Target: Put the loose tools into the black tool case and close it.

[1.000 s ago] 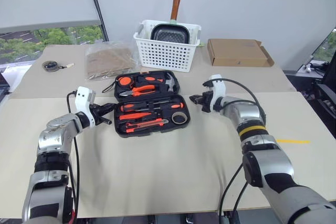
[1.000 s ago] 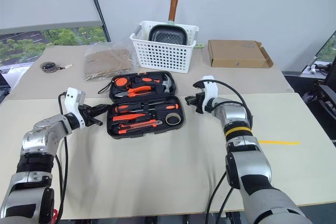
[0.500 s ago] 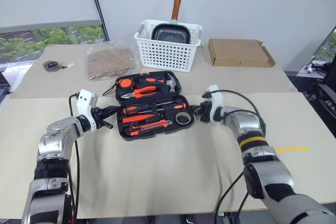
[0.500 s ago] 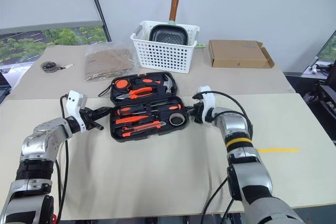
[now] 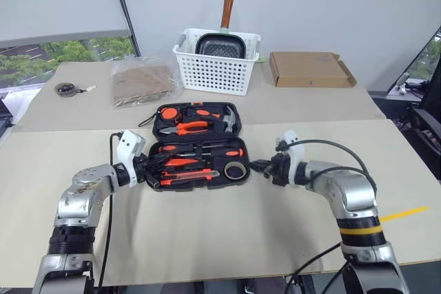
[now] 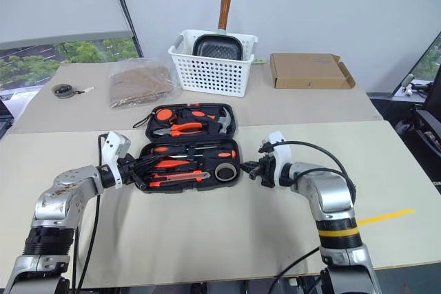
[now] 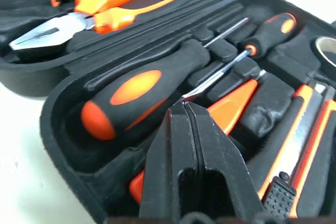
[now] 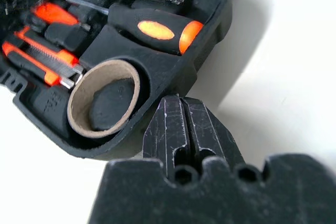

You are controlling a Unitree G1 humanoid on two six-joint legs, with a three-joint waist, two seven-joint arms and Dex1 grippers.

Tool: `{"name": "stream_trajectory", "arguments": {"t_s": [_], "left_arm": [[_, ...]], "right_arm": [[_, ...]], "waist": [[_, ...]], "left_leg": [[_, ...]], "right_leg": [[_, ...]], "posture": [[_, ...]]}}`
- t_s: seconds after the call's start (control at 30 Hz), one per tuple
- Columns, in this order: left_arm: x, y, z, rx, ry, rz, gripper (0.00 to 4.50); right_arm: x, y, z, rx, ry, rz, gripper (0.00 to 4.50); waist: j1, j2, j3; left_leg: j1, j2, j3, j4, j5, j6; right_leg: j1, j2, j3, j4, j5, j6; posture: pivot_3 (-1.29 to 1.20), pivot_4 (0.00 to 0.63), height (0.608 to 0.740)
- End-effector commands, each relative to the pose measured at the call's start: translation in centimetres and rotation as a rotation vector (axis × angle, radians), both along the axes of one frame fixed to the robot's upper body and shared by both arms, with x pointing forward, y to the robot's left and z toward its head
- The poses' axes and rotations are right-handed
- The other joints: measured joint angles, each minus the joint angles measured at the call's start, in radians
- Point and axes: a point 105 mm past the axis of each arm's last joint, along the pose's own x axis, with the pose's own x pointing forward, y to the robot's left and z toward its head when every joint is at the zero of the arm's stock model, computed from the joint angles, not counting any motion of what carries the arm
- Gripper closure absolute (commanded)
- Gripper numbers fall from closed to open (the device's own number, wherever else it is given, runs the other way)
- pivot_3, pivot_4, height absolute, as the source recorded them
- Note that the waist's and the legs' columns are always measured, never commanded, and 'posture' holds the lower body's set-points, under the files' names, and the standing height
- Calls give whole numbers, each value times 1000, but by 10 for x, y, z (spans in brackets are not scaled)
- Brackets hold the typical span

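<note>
Black tool case (image 5: pixel 196 145) lies open holding two screwdrivers (image 7: pixel 137 89); left gripper (image 7: pixel 190 129) and right gripper (image 8: pixel 182 124) both closed, empty.

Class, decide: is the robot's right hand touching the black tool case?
Cannot tell. In the right wrist view the shut right hand sits right at the black tool case rim, beside the tape ring, but neither contact nor gap shows plainly.

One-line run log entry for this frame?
case: black tool case open, tools seated | left gripper: shut, at case's left edge | right gripper: shut, at case's right edge | lid: not closed
</note>
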Motion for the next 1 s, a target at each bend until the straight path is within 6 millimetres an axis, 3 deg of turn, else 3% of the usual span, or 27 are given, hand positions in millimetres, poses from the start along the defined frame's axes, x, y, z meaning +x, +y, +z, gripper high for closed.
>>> {"name": "stream_trajectory", "arguments": {"t_s": [0.03, 0.23, 0.37, 0.57, 0.73, 0.87, 1.0], "left_arm": [[-23, -27, -17, -51, 89, -109, 4470], [-41, -36, -17, -84, 111, -122, 4470], [-47, -37, -15, -115, 110, -95, 4470], [-41, -13, 22, -157, -36, -45, 4470], [-48, 11, 46, -160, -86, -82, 4470], [-47, 23, 65, -172, -116, -94, 4470], [-34, 36, 72, -188, -131, -16, 4470]], "right_arm": [[-25, 30, 25, 98, -51, 154, 4500], [-38, 31, 24, 109, -21, 180, 4500], [-30, 22, 21, 88, -24, 130, 4500], [-18, -2, 30, 65, -62, 96, 4500], [-16, -20, 43, 42, -100, 131, 4500], [-1, -33, 47, 13, -126, 102, 4500], [17, -43, 48, -9, -149, 42, 4500]], "waist": [[-1, 0, 0], [1, 0, 0], [3, 0, 0], [11, -1, 0], [11, -2, 1], [14, -2, 1], [25, -2, 1]], "left_leg": [[0, 0, 0, 0, 0, 1], [-1, 0, 0, 0, -2, 2], [-1, -1, 0, 0, -3, 3], [-3, -1, 0, 1, -2, 2], [-5, 0, -2, 1, -1, 1], [-5, 1, -2, 1, -1, 1], [-5, 0, -2, 1, -1, 1]], "right_leg": [[0, 0, 0, 0, 0, 0], [0, 0, 1, -1, 0, 0], [0, 0, 1, -3, 0, 0], [-1, 0, 0, -3, -1, 0], [-2, 4, -1, -3, -1, 0], [-2, 4, -1, -4, -1, -1], [-2, 3, -2, -6, -1, -1]], "posture": [[0, 150, 700], [0, 150, 700], [0, 150, 700], [0, 150, 700], [0, 150, 700], [0, 150, 700], [0, 150, 700]]}}
